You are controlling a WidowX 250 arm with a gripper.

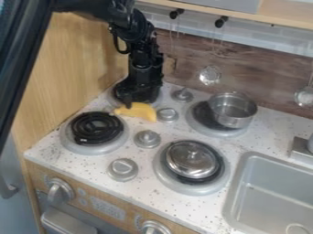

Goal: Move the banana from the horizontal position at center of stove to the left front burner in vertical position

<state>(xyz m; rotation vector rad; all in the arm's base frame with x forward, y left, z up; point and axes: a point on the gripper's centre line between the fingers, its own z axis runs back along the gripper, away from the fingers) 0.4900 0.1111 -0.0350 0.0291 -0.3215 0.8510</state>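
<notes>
Where the banana (pixel 140 111) lies, at the left front burner's (pixel 96 128) 2 o'clock, the gripper (pixel 127 103) is at its 11 o'clock, open or closed I cannot tell. Securing it seems the current step; next, carry toward 8 o'clock and turn vertical.

The black arm (pixel 126 20) comes in from the upper left and bends downward, its gripper (pixel 134 98) hanging beneath a near-upright wrist (pixel 145 66)
</notes>
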